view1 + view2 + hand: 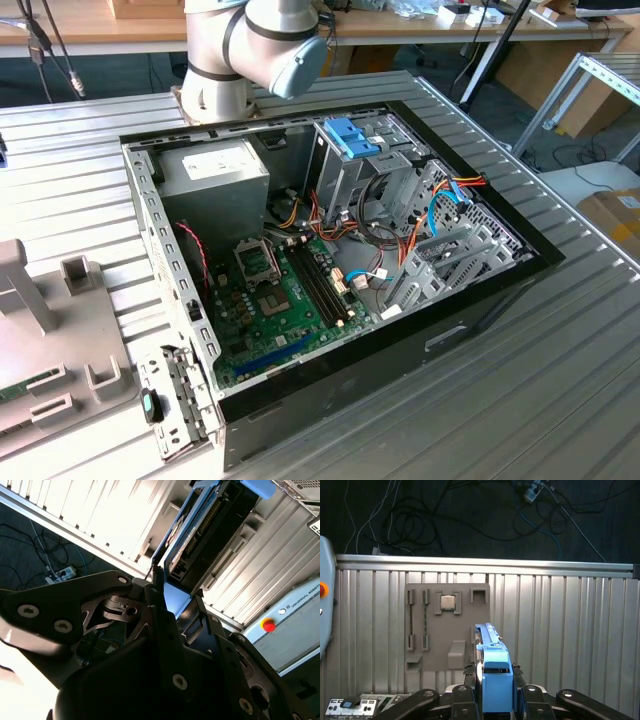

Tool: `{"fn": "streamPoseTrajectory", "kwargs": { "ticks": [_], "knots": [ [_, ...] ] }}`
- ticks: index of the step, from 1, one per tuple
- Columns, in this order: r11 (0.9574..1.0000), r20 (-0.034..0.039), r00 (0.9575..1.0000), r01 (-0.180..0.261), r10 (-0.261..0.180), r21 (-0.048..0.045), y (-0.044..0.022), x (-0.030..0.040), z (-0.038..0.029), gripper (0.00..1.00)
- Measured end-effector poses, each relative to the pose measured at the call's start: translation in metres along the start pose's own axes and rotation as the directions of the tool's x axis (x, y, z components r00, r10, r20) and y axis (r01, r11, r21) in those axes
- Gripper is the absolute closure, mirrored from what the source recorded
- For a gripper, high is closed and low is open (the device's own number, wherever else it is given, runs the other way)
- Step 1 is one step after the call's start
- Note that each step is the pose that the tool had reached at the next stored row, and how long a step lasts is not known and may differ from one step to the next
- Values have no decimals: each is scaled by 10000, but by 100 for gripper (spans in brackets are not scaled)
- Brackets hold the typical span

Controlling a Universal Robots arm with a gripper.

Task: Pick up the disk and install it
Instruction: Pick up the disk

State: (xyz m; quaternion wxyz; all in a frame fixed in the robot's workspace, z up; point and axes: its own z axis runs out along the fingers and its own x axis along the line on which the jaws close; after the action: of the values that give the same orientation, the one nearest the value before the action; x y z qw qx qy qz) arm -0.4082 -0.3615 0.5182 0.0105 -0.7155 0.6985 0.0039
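- The black metal gripper (494, 672) has its two fingers drawn in tight on the flat silver-grey metal disk (490, 642) in its bright blue plastic carrier frame, one finger against each broad face, with no gap showing in either wrist view
- My judgement is that this grasp leaves the thin body jutting out ahead of the fingers, free to go edge-first into a bay (a hold on the side rails would get in the way)
- The first wrist view shows the disk edge-on as a slim slab, with blue frame nearest the gripper and a narrow metal rim beyond; the second wrist view shows a dark face with a row of pale contacts
- It hangs in the air above the ribbed silver aluminium table (560, 630), with the grey plastic fixture tray (437, 630) and its small square chip (448, 602) lying beyond it
- In the exterior view the open black computer case (350, 385) lies on its side, the silver drive cage (345, 175) facing up, probably where the disk belongs
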Motion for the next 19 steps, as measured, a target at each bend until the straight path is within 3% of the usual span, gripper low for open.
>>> {"fn": "streamPoseTrajectory", "kwargs": {
  "ticks": [19],
  "knots": [
    [10000,0,10000,0,0,0,-216,-28,3,63]
  ]
}}
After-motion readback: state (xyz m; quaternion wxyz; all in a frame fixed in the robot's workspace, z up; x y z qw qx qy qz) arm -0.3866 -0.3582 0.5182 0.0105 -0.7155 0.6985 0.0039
